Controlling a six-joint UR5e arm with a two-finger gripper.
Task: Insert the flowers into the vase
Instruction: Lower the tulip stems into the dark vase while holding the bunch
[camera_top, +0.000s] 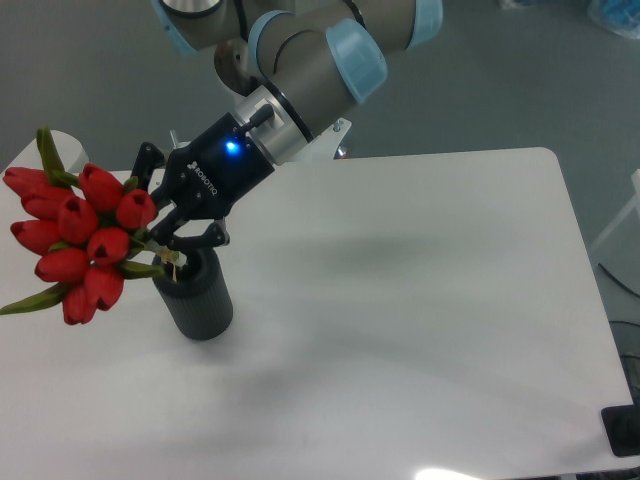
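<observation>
The flowers are a bunch of red tulip buds with green stems and leaves, tilted out to the left above the table's left side. My gripper is shut on their stems just below the buds. The vase, a small dark matte cylinder, stands upright on the white table right below the gripper. I cannot tell where the stem ends are in relation to the vase's mouth, as the fingers hide the rim.
The white table stretches to the right and front of the vase. Its back edge lies close behind the flower heads. A dark object sits off the front right corner.
</observation>
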